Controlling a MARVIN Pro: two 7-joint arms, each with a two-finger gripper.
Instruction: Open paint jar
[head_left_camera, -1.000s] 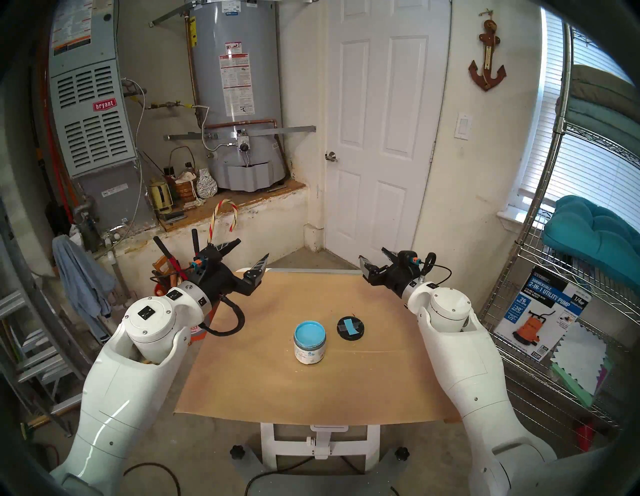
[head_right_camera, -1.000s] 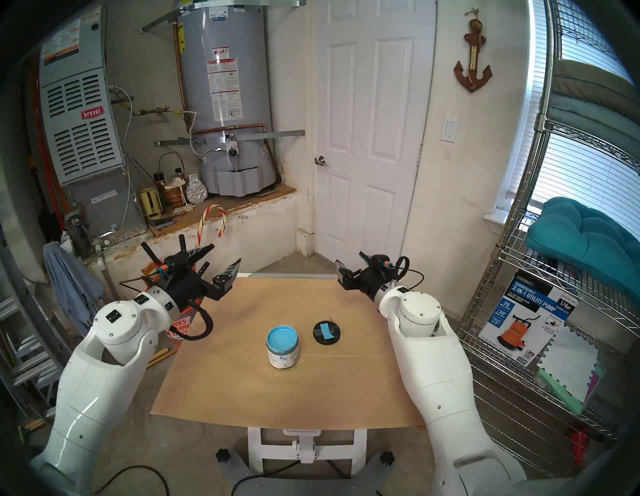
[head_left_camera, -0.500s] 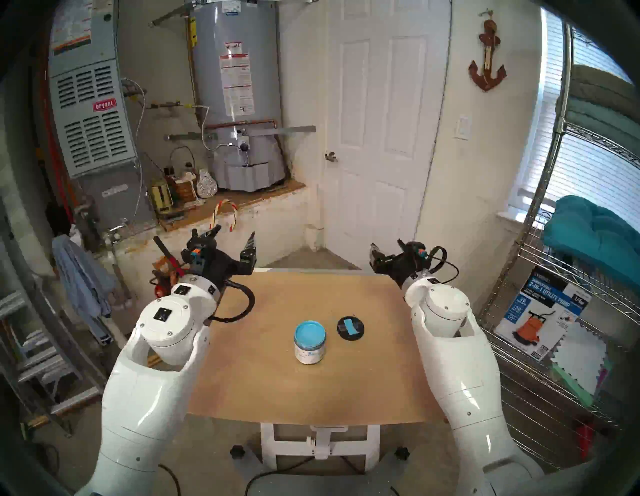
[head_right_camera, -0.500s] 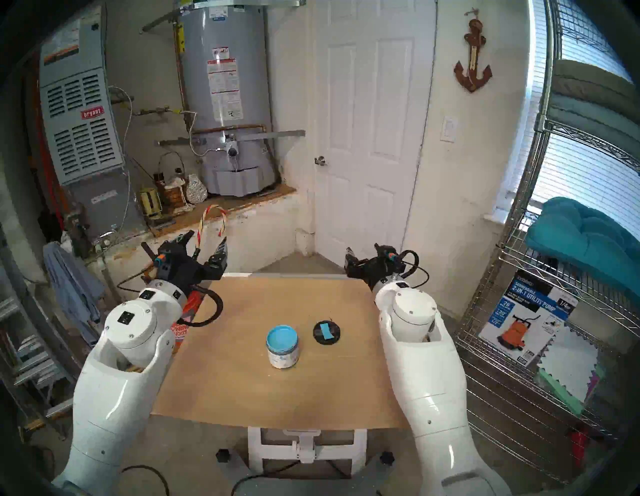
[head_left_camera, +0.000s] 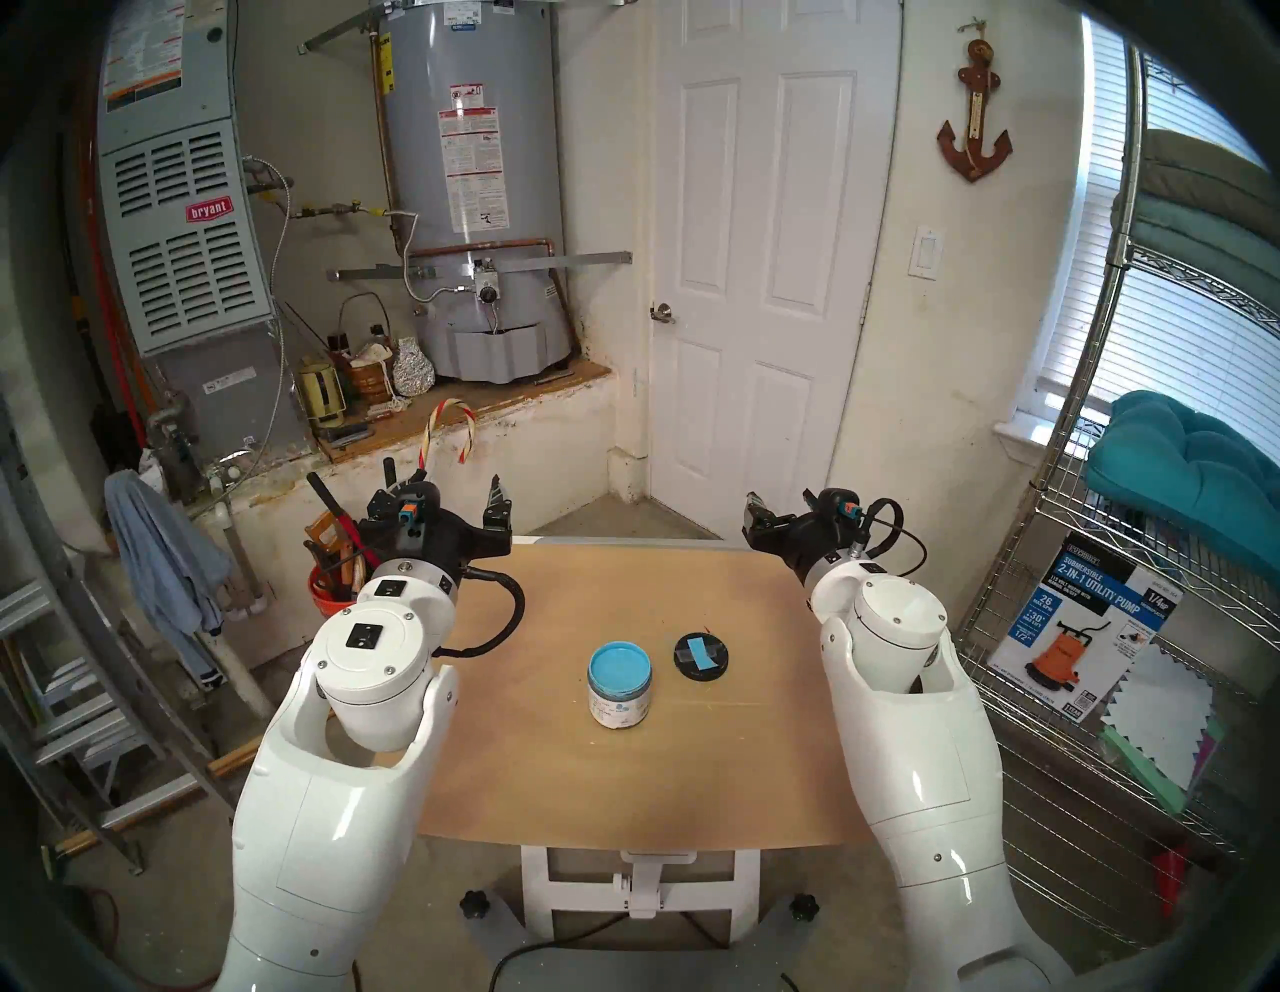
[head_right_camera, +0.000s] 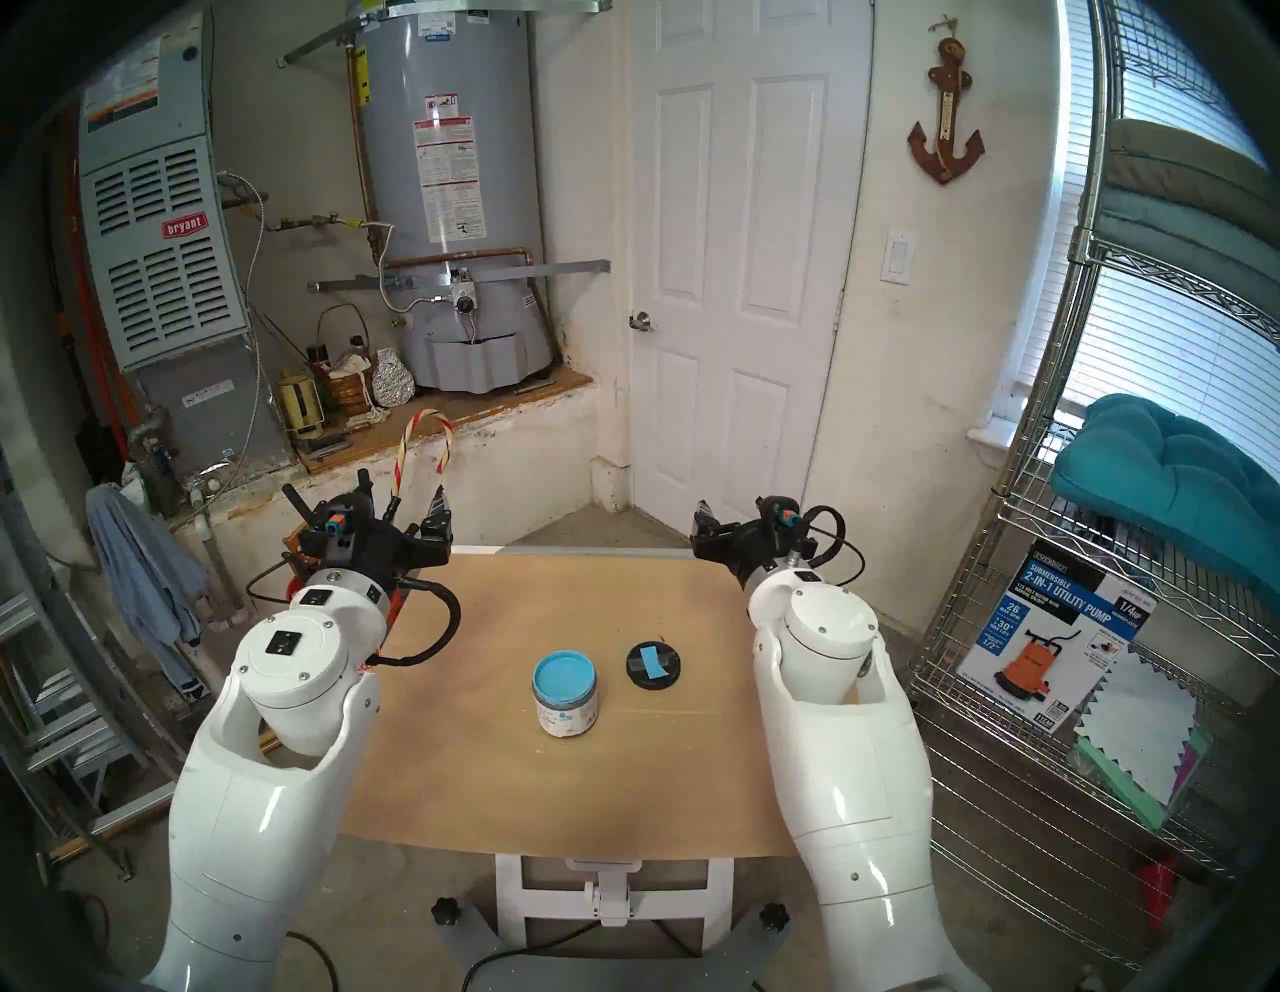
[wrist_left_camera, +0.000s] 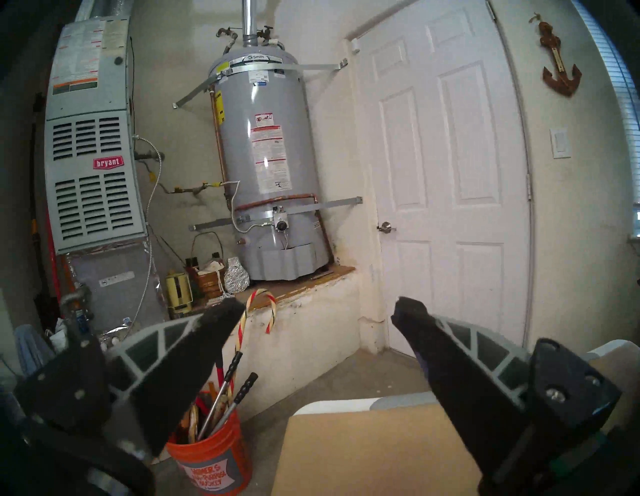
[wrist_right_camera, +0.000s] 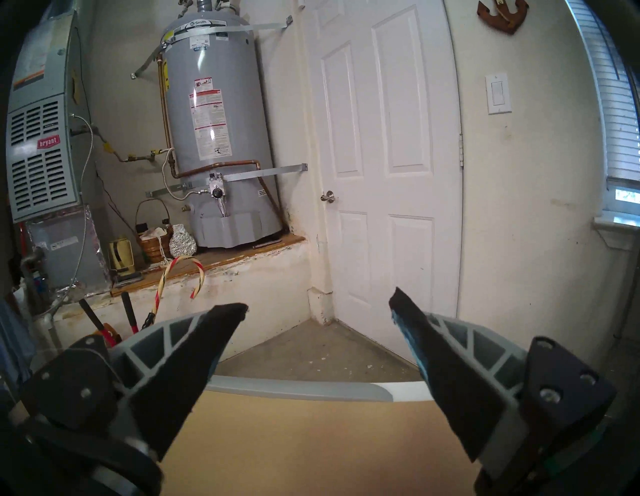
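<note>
Jar (head_left_camera: 620, 685) stands open, lid (head_left_camera: 701, 655) just beside it, both nearer the robot than the empty, wide-spread left gripper (wrist_left_camera: 315, 313) and right gripper (wrist_right_camera: 318, 304); a careless arm sweep could spill paint

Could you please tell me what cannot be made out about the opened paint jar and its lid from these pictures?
- Paint jar label: both head views, print too small to read.
- Paint depth: head views show only the light-blue surface.
- Lid underside and threads: it lies flat on the table, taped side up.
- Wrist views: neither the left gripper nor the right gripper camera shows jar or lid; both aim past the table's far edge.
</note>
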